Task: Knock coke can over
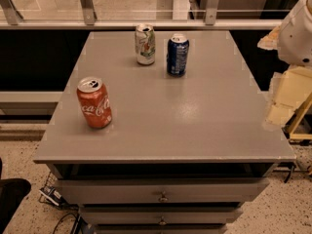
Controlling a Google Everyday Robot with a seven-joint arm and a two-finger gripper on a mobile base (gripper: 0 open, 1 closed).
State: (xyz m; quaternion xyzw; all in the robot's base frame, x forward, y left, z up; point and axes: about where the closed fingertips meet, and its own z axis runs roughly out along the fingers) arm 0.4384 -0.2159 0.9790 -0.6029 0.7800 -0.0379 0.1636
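The coke can (94, 103) is red with white script and a silver top. It stands upright near the front left of the grey table top (195, 116). My gripper (280, 106) is a pale cream shape at the right edge of the view, just beyond the table's right edge. It hangs below the white arm body (297, 30). It is far to the right of the coke can and touches nothing on the table.
A white-and-green can (145, 44) and a dark blue can (177, 54) stand upright side by side near the table's back edge. Drawers (161, 191) sit below the top. A metal railing (146, 21) runs behind the table. Cables (56, 199) lie on the floor at left.
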